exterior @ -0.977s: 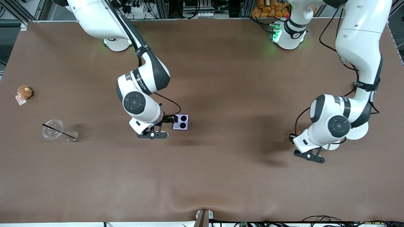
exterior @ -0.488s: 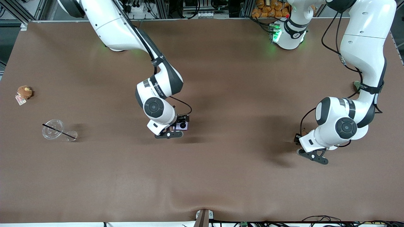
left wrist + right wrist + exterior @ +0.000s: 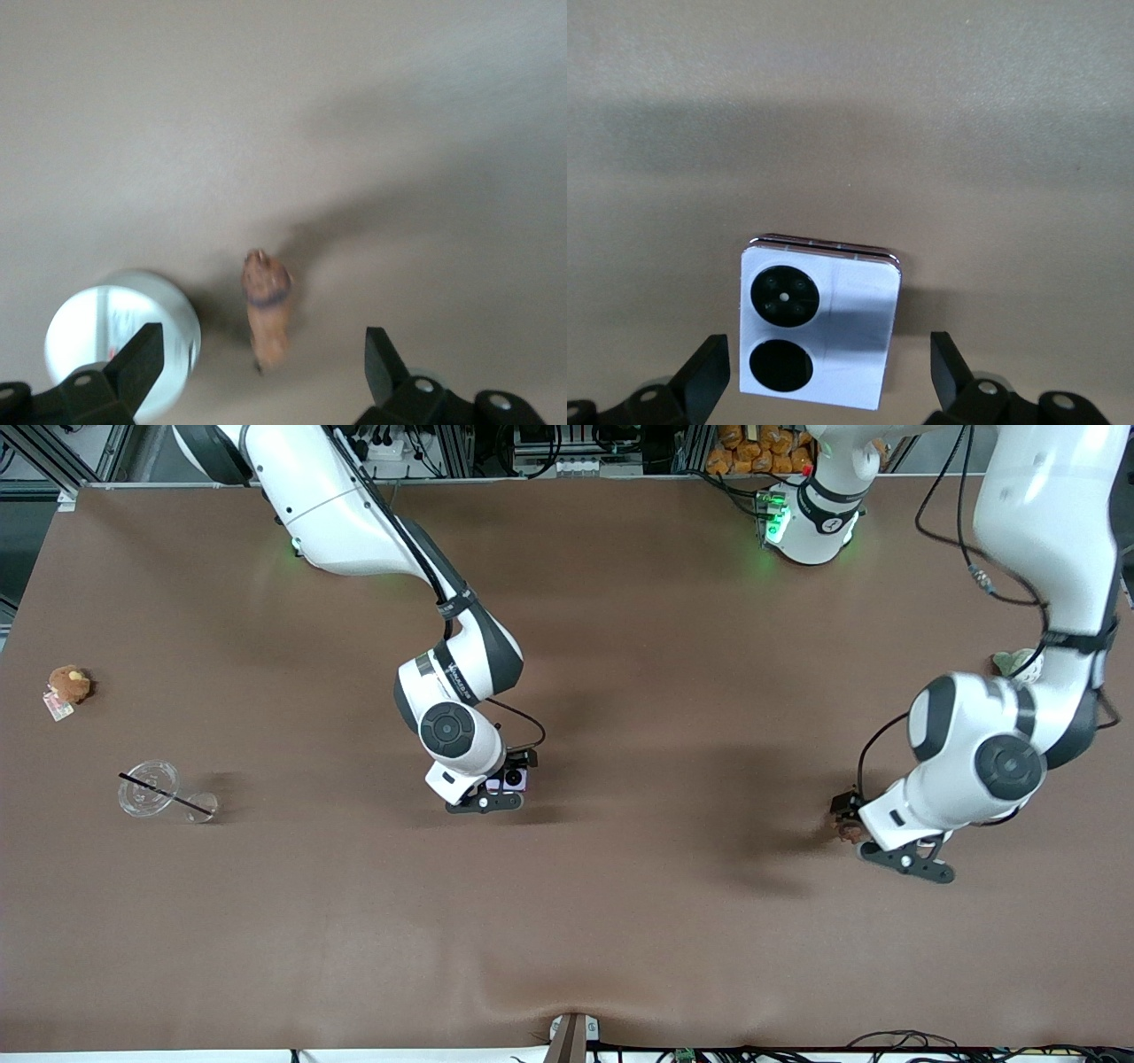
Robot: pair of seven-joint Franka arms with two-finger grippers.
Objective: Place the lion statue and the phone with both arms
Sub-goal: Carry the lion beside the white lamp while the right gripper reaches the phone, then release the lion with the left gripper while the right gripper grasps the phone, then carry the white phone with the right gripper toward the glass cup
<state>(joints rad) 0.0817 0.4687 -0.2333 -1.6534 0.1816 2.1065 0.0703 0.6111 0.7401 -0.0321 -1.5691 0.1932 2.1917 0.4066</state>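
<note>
The pale lavender phone (image 3: pixel 507 781) lies flat on the brown table near the middle, its two black lenses facing up. My right gripper (image 3: pixel 512 772) hangs over it, open, one finger on each side of the phone (image 3: pixel 819 323) and clear of it. The small reddish-brown lion statue (image 3: pixel 848 831) lies on the table toward the left arm's end. My left gripper (image 3: pixel 846 817) is over it, open, and the lion statue (image 3: pixel 267 305) lies between the spread fingers (image 3: pixel 142 359), untouched.
A white round lid-like disc (image 3: pixel 120 341) lies close beside the lion. A grey-green plush (image 3: pixel 1010 662) sits by the left arm. A brown plush with a tag (image 3: pixel 69 684) and a clear cup with a black straw (image 3: pixel 149 788) lie at the right arm's end.
My right hand swung from beside the phone to directly over it. My left hand drifted toward the left arm's end of the table, and its arm rose.
</note>
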